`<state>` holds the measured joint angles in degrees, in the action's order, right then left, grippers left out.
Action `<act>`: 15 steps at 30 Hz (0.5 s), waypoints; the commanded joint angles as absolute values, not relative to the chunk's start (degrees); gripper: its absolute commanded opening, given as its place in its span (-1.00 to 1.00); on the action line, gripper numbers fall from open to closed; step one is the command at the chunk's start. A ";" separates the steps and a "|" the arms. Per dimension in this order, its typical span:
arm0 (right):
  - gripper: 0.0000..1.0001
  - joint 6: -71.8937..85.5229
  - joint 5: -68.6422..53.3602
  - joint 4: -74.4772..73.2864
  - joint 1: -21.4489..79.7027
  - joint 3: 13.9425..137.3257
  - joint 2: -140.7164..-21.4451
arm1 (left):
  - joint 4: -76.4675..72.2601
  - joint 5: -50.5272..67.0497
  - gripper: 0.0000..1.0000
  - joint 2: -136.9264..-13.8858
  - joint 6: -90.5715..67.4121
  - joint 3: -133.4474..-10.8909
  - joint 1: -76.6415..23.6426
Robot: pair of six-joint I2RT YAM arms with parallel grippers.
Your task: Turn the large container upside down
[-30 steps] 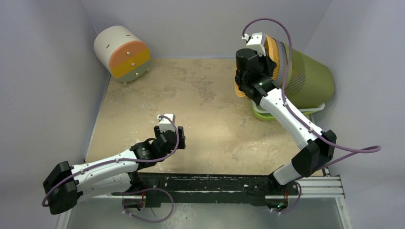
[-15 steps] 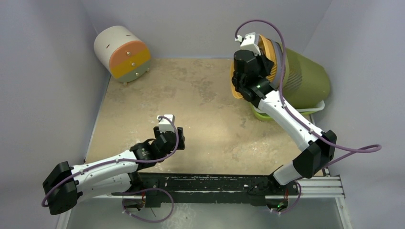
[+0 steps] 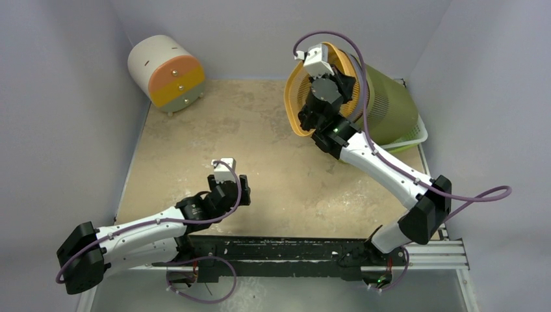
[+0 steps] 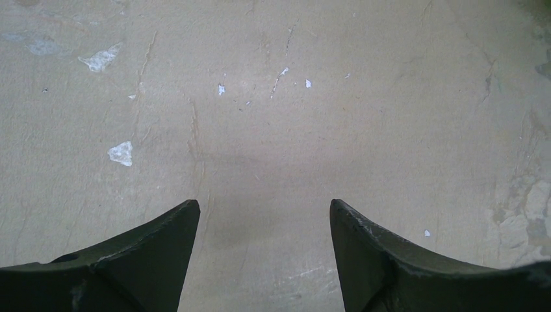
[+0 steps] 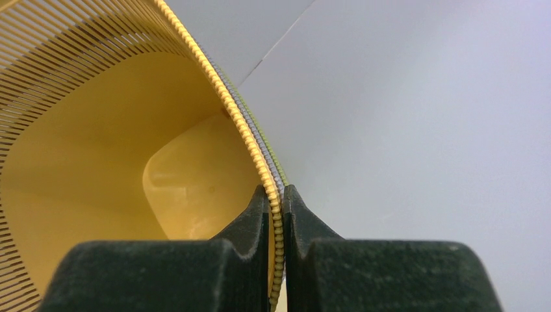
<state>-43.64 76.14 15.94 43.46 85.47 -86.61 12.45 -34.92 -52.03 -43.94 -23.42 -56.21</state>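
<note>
Within the last second the right gripper [image 5: 276,195], jaws pinched on the rim of the large container [image 3: 390,104], had rolled it leftward at the tabletop's [image 3: 260,130] far right corner; its yellow mouth faced sideways, so the flip looked half done. The left gripper [image 4: 263,207] hung with jaws wide, empty.

Olive-green ribbed large container [image 3: 390,107], yellow slatted liner [image 3: 299,99], mottled beige table [image 3: 260,149], black fingers [image 5: 247,227], seemingly lime tray [image 3: 416,134].
</note>
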 commanded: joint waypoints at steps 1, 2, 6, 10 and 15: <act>-1.00 -59.66 78.02 46.39 43.55 85.47 -82.13 | 8.78 -35.68 0.41 -50.69 -44.73 -22.03 -55.90; -1.00 -61.59 78.37 48.22 43.51 85.88 -82.33 | 7.84 -35.56 0.41 -50.84 -44.76 -21.65 -55.85; -1.00 -68.03 78.54 54.14 43.92 88.58 -83.20 | 5.83 -34.91 0.40 -52.08 -44.88 -21.21 -55.88; -1.00 -76.15 78.00 63.39 44.21 90.05 -83.17 | 4.56 -34.63 0.40 -52.40 -45.15 -20.37 -55.90; -1.00 -78.30 77.05 66.60 44.25 90.20 -82.40 | 3.96 -34.63 0.40 -52.30 -45.36 -19.67 -55.88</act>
